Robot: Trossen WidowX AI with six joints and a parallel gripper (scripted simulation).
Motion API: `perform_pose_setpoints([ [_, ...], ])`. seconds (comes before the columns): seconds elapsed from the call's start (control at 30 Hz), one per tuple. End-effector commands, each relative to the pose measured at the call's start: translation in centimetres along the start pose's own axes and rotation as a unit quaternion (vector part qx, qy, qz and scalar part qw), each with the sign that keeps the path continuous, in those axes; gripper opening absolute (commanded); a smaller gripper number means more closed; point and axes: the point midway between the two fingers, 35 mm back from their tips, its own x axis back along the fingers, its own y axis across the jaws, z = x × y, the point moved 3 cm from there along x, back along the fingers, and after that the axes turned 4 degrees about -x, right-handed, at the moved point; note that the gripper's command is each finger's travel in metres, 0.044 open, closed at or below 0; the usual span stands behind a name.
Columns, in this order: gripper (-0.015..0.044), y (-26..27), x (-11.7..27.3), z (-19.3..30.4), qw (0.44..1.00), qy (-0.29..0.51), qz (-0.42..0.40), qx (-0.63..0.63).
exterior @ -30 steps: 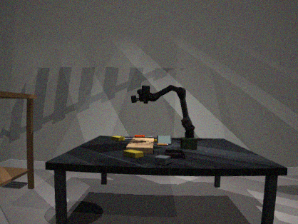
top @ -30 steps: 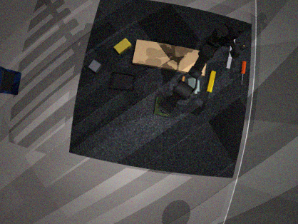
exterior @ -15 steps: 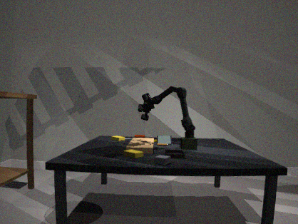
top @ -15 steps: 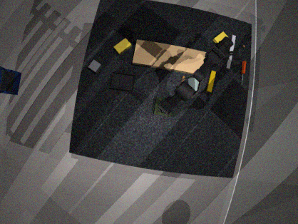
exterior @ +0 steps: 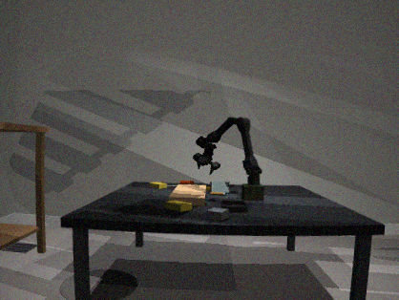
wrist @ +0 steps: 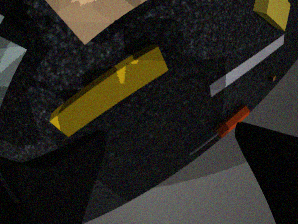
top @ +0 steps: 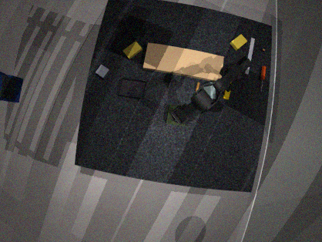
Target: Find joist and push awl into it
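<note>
No lettering, label, brand, number or sign legible in any of the three views; surfaces look plain where lit, and too dim or grainy elsewhere to tell.
</note>
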Motion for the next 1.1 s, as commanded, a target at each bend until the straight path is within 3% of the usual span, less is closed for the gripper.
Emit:
perform_pose_setpoints([
  [0.0, 0.0440, 7.1, -0.5, -0.5, 0.959, -0.138, -0.126, 0.215],
  [0.2, 0.0440, 11.1, 0.7, -1.0, 0.898, -0.254, -0.164, 0.321],
  [1.07, 0.0440, 11.8, 0.0, -1.3, 0.897, -0.255, -0.164, 0.322],
])
